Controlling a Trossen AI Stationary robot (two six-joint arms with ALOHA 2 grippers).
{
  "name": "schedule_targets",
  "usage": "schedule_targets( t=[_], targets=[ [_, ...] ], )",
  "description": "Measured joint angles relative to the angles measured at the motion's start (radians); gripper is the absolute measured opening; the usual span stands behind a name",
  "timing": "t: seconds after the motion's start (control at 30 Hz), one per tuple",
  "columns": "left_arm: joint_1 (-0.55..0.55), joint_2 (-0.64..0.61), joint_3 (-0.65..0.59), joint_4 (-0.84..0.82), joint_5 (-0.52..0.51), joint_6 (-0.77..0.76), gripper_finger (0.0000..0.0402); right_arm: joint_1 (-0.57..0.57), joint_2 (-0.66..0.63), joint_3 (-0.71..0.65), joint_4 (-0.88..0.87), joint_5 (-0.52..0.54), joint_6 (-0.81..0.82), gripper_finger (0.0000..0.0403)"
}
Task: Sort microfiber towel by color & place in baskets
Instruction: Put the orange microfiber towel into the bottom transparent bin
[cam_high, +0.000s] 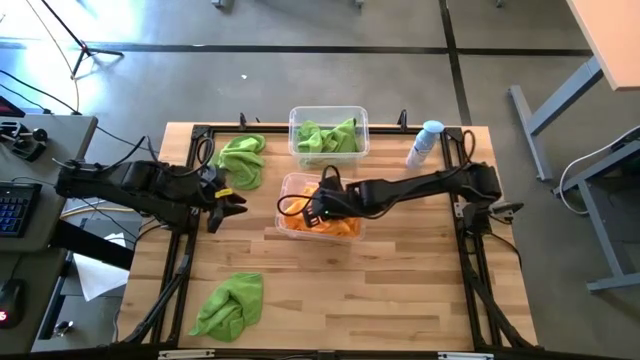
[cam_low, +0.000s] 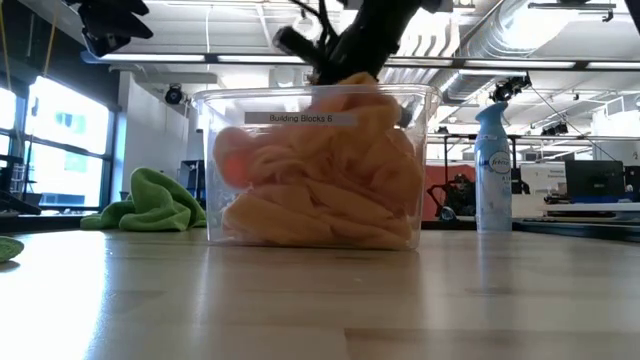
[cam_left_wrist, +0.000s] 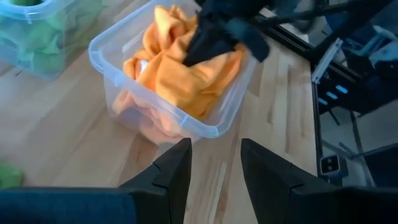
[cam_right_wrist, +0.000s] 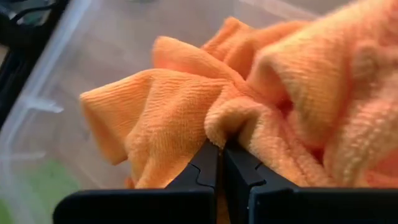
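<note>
My right gripper (cam_right_wrist: 221, 163) is pinched shut on a fold of orange towel (cam_right_wrist: 186, 118) inside the near basket (cam_left_wrist: 205, 127) at table centre, so I'd part the fingers fully and lift straight up, making sure no loop trails over the rim. The left gripper (cam_left_wrist: 214, 165) hovers open at about nine o'clock of that basket. Green towels (cam_high: 230, 305) wait at seven and eleven o'clock (cam_high: 242, 160); the far basket (cam_high: 328, 135) at twelve o'clock seems to hold green only.
</note>
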Motion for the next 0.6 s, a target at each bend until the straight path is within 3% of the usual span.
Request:
schedule_targets(
  t=[0.37,0.6],
  targets=[
    [0.0,0.001,0.0,-0.041,0.009,0.072,0.0129,-0.023,0.13,0.005,0.017,-0.008,0.231,0.0],
    [0.0,0.001,0.0,-0.092,0.009,0.081,0.0129,-0.029,0.179,0.005,0.07,-0.024,0.265,0.0002]
  ],
)
